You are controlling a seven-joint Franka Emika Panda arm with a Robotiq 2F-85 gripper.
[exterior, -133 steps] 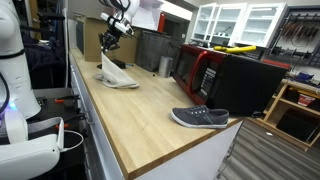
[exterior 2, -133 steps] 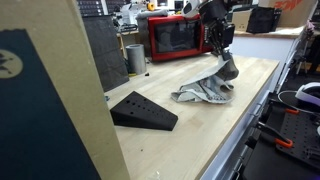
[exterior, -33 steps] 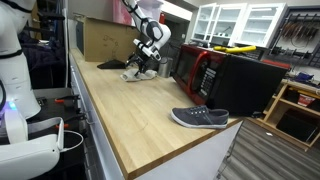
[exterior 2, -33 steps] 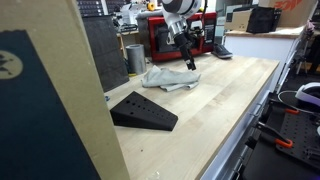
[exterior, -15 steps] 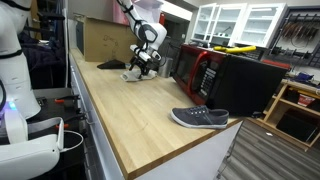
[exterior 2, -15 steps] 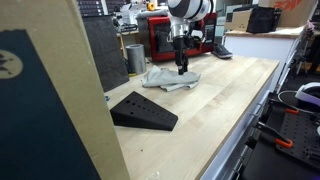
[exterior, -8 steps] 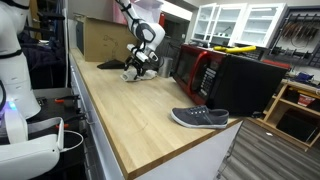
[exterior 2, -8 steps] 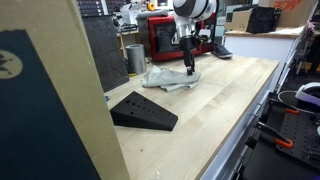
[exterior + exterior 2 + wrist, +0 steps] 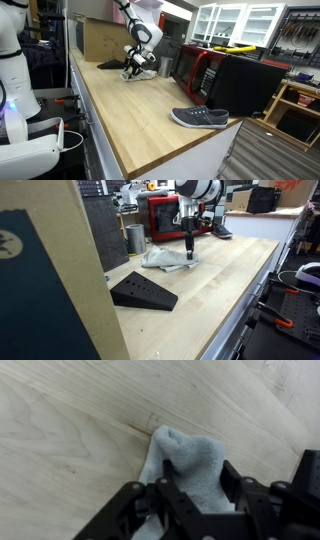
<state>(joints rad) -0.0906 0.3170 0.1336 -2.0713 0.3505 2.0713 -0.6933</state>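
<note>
Pincer [image 9: 197, 488] down on grey cloth [image 9: 185, 455], a fold between its jaws, clamping cannot be told; cloth rests unlifted on table [image 9: 70, 430] beneath it.

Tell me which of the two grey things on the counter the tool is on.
The crumpled grey cloth, lying right under the tool; the grey shoe lies far off, untouched.

Grey shoe [image 9: 200, 118] near counter [image 9: 120, 110] edge; black wedge [image 9: 142, 291] on same counter; red microwave [image 9: 168, 218], steel cup [image 9: 135, 238] behind.
</note>
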